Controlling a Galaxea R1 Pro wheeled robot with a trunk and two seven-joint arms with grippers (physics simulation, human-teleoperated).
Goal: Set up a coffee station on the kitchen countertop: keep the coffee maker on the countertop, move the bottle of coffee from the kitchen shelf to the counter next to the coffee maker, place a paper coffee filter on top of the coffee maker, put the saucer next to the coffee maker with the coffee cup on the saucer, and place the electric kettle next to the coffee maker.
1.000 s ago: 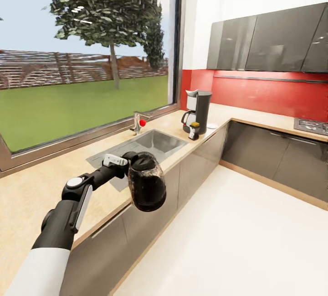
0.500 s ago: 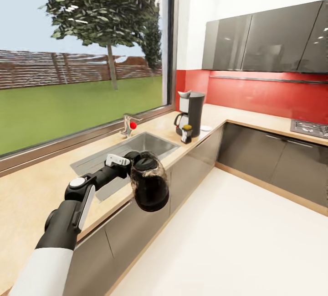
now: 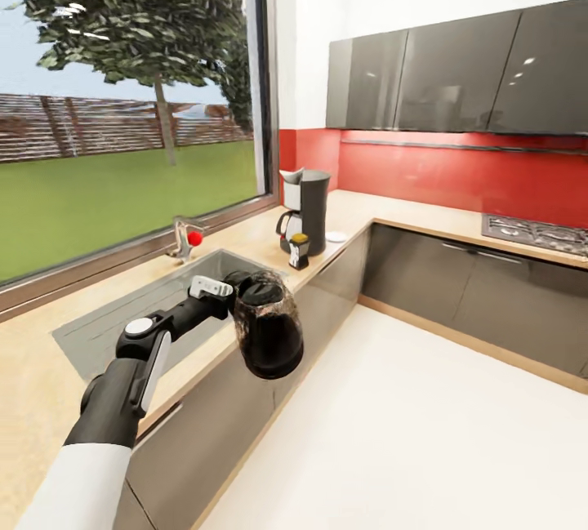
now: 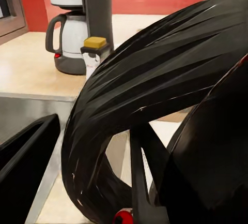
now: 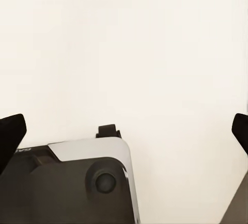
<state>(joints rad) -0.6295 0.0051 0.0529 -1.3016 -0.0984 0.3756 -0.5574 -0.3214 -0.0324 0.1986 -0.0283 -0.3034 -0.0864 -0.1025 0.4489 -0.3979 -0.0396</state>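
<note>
Electric kettle: clear glass body with dark liquid filling most of it, dark lid on top, carried in the air off the counter's front edge, over the pale floor; it sits at about 6 o'clock in the head view, just below centre. In the left wrist view its black loop handle arcs close across the lens.
Left gripper: clenched on the kettle's handle at the kettle's 10 o'clock, arm reaching in from 7 o'clock.
Right gripper: fingers spread wide apart, dark tips at opposite edges of the right wrist view, nothing between them, pale floor beyond.
Coffee maker: tall dark grey body upright on the kitchen countertop, near the corner, at 12 o'clock from the kettle and well apart from it; a pale opaque carafe stands in its base.
Paper coffee filter: white piece at the maker's top, window side.
Bottle of coffee: small dark jar with yellow lid, contents too dark to tell, just beside the maker's front.
Saucer: white dish on the counter at the maker's 3 o'clock; whether a cup is on it cannot be told.
Sink: steel basin set in the counter at the kettle's 9 o'clock, tap behind it.
</note>
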